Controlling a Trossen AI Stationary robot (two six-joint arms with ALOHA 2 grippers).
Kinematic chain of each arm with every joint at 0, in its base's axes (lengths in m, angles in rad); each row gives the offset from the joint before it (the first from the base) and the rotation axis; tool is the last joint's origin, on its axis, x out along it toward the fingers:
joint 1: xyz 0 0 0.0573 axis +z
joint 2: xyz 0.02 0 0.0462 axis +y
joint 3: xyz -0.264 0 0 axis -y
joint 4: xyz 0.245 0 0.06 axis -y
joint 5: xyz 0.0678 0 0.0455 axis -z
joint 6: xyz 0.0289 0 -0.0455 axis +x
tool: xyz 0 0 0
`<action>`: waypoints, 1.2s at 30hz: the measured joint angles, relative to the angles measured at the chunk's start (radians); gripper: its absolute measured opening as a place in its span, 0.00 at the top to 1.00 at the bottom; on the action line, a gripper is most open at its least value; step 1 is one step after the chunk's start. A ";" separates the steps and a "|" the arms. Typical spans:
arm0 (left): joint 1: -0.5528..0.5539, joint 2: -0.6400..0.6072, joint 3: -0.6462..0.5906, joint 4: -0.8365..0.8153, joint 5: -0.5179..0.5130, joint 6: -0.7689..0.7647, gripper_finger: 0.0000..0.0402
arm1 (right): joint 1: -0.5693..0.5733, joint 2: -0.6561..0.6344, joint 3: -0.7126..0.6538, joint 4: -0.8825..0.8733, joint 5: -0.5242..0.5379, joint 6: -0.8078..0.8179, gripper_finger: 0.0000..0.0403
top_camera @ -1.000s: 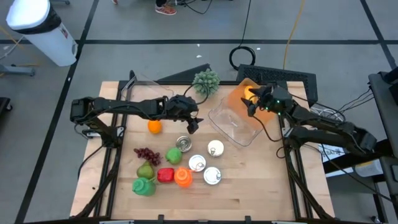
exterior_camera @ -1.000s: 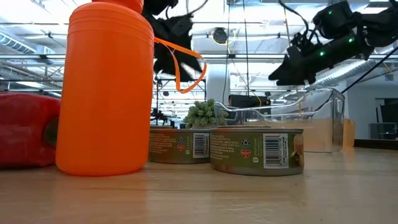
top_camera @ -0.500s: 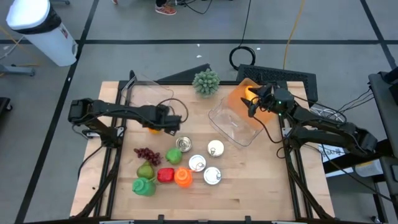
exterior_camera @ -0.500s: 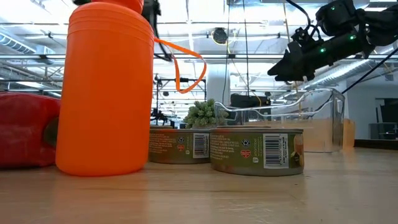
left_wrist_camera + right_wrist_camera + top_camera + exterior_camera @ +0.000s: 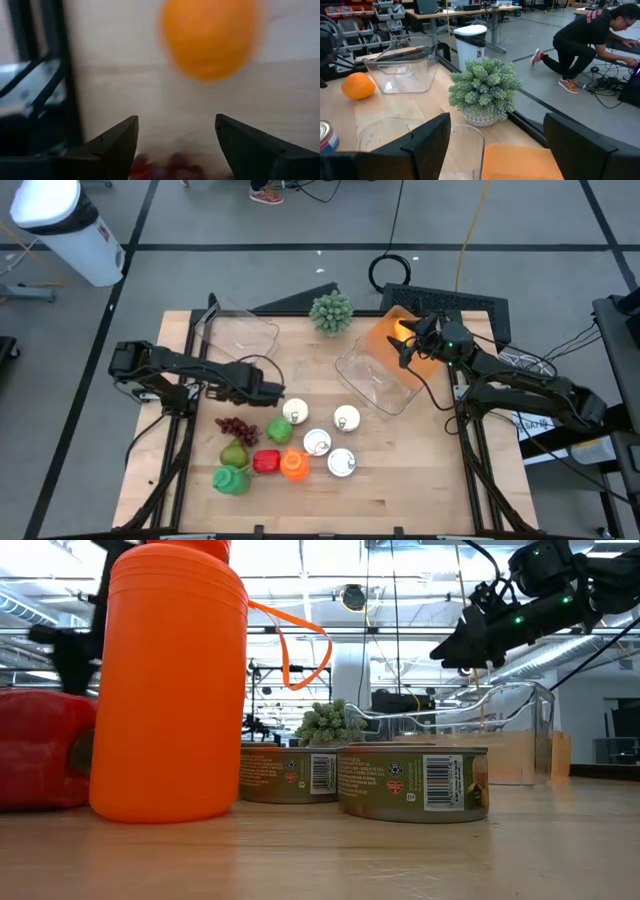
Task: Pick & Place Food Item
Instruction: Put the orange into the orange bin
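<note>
Left gripper, fingers open and empty, hovers over the orange on the table's left side and should centre on it, descending straight before closing, while the right gripper waits open above the clear tub.

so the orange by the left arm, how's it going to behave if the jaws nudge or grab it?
The orange is round with no flat side, so it will probably roll on the bare wood if nudged off-centre. It looks wide against the left gripper, whose open jaws would likely need a centred approach. The skin looks smooth, so it may slip if pinched near an edge.
</note>
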 joint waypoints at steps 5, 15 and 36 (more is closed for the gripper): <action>0.024 0.000 -0.111 0.002 0.126 -0.085 0.24 | 0.000 0.000 0.000 -0.013 0.000 -0.014 0.25; 0.008 -0.013 -0.100 0.005 0.009 -0.080 0.14 | 0.000 0.000 0.000 -0.005 0.000 -0.011 0.25; 0.008 -0.012 -0.027 0.198 -0.369 -0.039 0.13 | 0.000 0.000 0.000 -0.005 0.002 -0.006 0.25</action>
